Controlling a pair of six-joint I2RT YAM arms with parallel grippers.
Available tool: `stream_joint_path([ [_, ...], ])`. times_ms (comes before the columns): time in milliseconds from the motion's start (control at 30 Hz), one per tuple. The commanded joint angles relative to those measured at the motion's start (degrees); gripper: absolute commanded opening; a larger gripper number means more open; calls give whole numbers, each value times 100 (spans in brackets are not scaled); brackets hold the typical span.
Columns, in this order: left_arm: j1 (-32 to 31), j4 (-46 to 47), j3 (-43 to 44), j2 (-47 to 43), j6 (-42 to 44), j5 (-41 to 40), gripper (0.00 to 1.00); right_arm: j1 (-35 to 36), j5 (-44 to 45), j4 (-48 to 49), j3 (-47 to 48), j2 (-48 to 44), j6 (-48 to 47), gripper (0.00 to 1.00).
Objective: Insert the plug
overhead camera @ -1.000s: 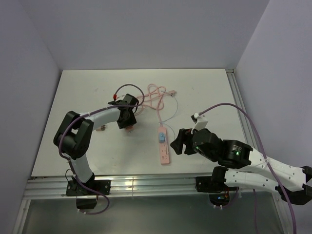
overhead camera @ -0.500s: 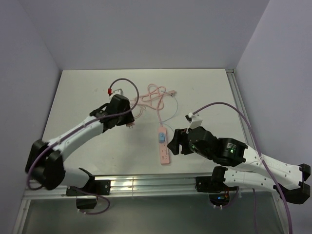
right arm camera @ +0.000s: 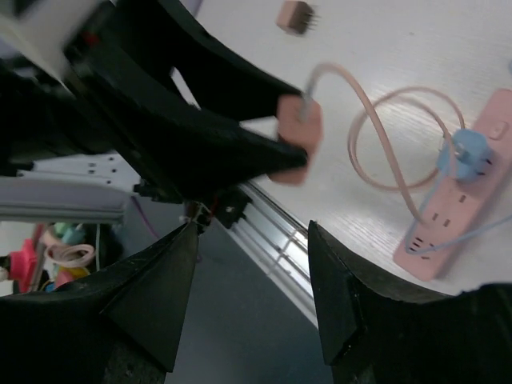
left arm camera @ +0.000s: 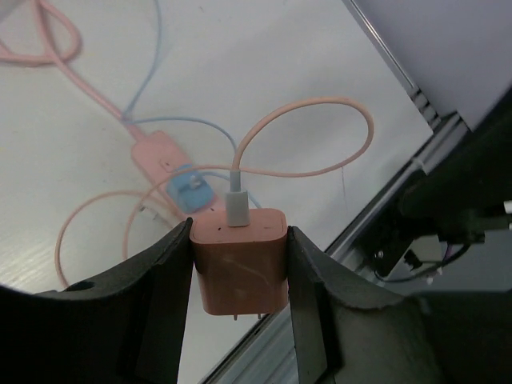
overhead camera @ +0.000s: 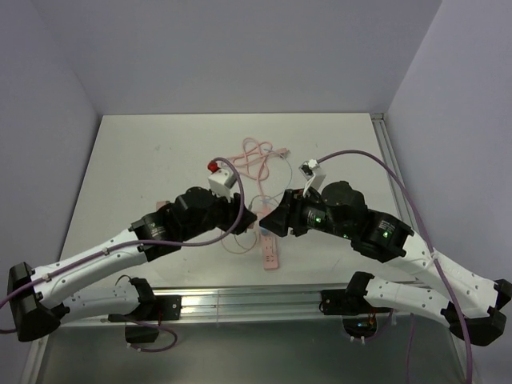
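My left gripper [left arm camera: 240, 234] is shut on a pink-orange plug adapter [left arm camera: 238, 268] with its prongs pointing back toward the wrist. A white connector and a looping pink cable [left arm camera: 320, 108] leave its top. The adapter hangs above the table, near the pink power strip [left arm camera: 156, 156], which has a blue plug [left arm camera: 190, 190] in it. In the top view my left gripper [overhead camera: 250, 216] and right gripper [overhead camera: 270, 224] almost meet over the strip [overhead camera: 272, 256]. My right gripper [right arm camera: 253, 228] is open and empty; its view shows the held adapter [right arm camera: 298, 132] and the strip [right arm camera: 468, 204].
Loose pink and pale blue cables [overhead camera: 258, 158] lie coiled behind the strip. A small brown piece [right arm camera: 296, 16] lies on the table to the left. The metal rail [overhead camera: 240, 300] runs along the table's front edge, just past the grippers.
My left arm has swung from the back left toward the front centre, carrying the adapter over the strip. My right gripper has moved left to meet it.
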Motion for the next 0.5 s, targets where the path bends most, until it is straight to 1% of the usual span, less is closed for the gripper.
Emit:
stream_joint_path([
  [0,-590,519,37,-5,479,-282,0,-29,-508,439,288,109,67,65],
  [133,-1161,685,81,65,707,-835,1,-21,-192,193,280,206,225,65],
  [267,-1758,739,133,153,962,-1389,0,-29,-201,61,165,206,304,64],
  [400,-2155,677,230,320,1278,-1951,0,-29,-174,-150,78,233,313,63],
  [467,-2313,729,230,355,1340,-1997,0,-29,-78,-158,25,171,305,62],
])
